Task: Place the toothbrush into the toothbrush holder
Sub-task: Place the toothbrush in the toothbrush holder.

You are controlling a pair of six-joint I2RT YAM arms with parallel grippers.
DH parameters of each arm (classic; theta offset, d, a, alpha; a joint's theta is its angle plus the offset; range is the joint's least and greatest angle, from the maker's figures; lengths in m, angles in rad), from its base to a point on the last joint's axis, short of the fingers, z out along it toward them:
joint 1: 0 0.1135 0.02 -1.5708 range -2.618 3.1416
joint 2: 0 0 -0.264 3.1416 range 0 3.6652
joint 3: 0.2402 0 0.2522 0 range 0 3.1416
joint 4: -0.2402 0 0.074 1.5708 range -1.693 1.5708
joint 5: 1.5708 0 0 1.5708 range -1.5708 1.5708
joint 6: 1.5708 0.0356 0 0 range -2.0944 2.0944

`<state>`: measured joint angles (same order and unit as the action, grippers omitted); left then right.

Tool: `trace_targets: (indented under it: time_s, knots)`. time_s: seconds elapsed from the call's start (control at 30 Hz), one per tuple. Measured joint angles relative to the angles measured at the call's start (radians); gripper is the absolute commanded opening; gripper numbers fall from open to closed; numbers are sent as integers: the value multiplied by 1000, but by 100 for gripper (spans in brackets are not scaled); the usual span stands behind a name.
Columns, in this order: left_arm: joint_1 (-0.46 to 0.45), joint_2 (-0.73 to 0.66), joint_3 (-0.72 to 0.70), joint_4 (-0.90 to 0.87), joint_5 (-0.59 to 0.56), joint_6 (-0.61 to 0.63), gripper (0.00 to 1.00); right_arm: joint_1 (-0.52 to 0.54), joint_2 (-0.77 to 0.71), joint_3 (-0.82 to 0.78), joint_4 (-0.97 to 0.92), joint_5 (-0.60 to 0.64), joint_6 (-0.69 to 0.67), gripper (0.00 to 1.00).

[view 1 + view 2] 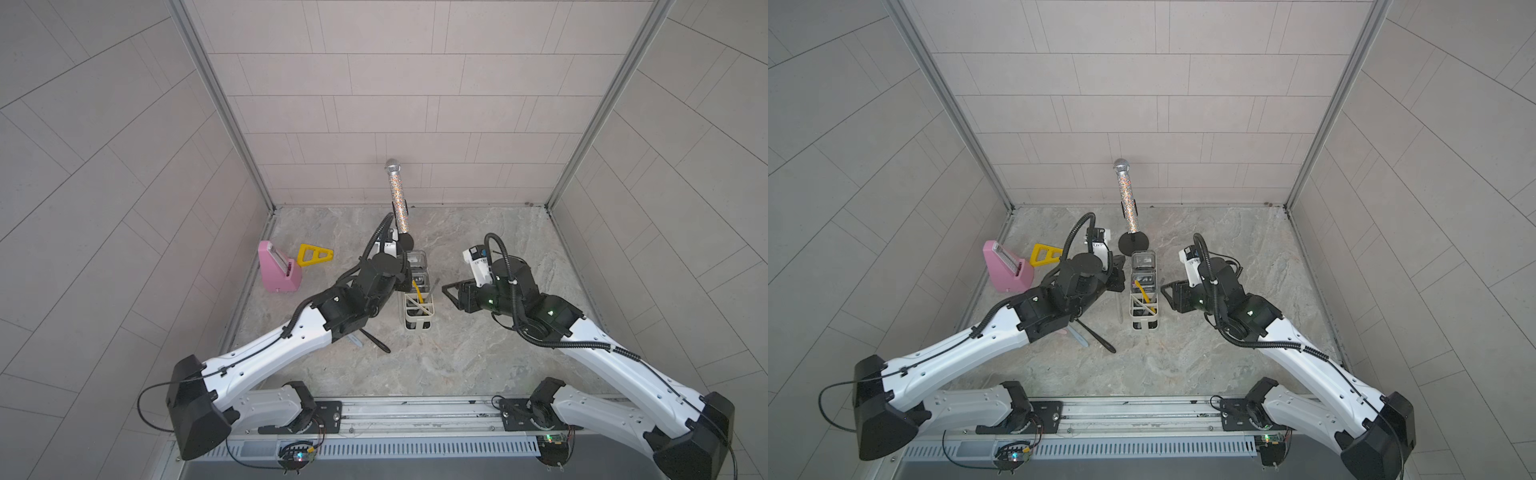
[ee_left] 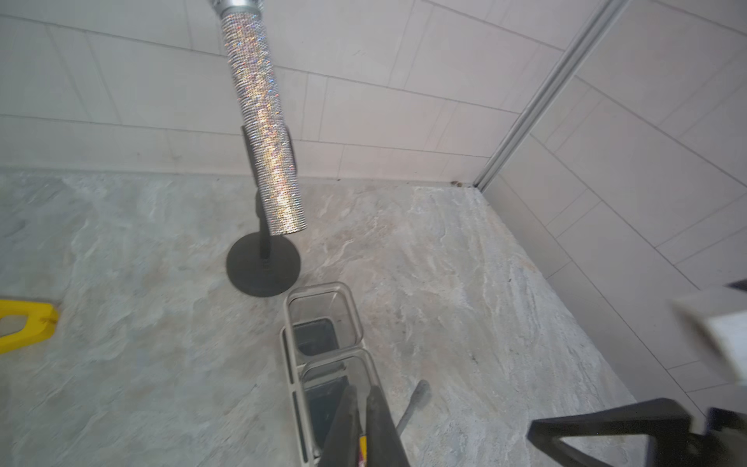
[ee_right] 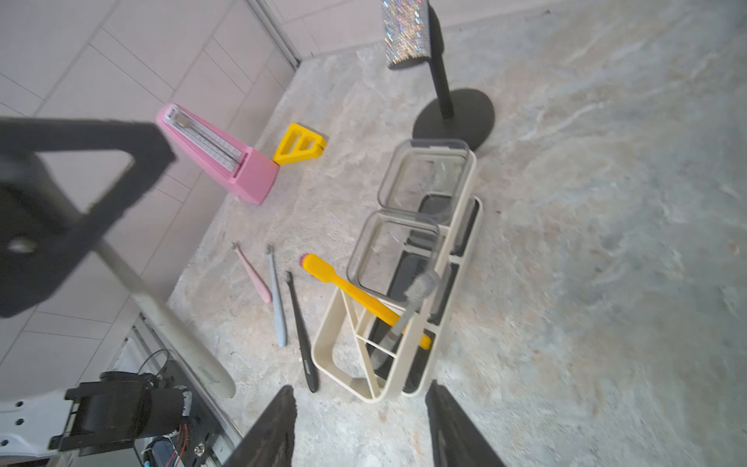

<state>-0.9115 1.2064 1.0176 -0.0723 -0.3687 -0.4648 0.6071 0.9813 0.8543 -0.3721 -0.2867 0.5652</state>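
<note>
The cream-white toothbrush holder [image 1: 417, 318] [image 1: 1144, 322] [image 3: 337, 311] stands mid-table, clear boxes at its far end. A yellow toothbrush [image 3: 351, 291] and a grey one [image 3: 416, 295] lean in its slotted end. My left gripper [image 1: 1117, 284] [image 2: 361, 390] hangs just left of the holder, shut on a white toothbrush [image 3: 169, 323] [image 1: 1119, 309] whose handle points down beside the holder's left wall. My right gripper [image 1: 446, 291] [image 3: 359, 404] is open just right of the holder, with nothing between its fingers.
Pink [image 3: 252, 275], blue-grey [image 3: 277, 299] and black [image 3: 301, 331] toothbrushes lie on the table left of the holder, under my left arm. A glittery microphone on a black stand [image 1: 398, 199] is behind it. A pink wedge [image 1: 278, 266] and yellow triangle [image 1: 313, 254] sit at the left wall.
</note>
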Motion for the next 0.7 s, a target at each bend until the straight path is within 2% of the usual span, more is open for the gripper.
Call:
trace_targets:
  time_s: [0.33, 0.7]
  knots:
    - [-47, 44, -132, 375, -119, 63, 0, -32, -7, -35, -2, -48, 0, 55]
    - [-132, 146, -272, 690, -285, 152, 0, -34, -13, -77, 10, -54, 15, 55]
